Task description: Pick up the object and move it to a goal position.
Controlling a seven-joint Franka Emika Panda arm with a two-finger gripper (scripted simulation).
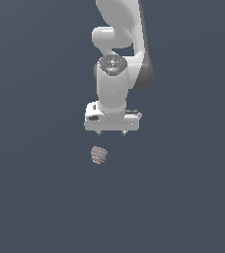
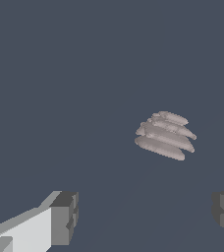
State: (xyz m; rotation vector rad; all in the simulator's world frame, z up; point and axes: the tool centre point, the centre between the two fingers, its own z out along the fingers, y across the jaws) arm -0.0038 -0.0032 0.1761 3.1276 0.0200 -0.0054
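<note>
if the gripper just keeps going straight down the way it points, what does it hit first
Probably the bare dark surface, not the object. The open gripper sits off to one side of the ridged blob, which lies outside the gap between the fingers, though depth is unclear.

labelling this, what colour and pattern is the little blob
Pinkish-brown blob with ridged horizontal layers; clearest in the wrist view.

The object (image 1: 99,155) lies apart from the gripper (image 1: 111,132), below it and toward the exterior view's left.

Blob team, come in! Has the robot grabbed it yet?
Hand open, holding nothing. Ridged pinkish blob on the floor, apart from the fingers. Nothing between them.
</note>
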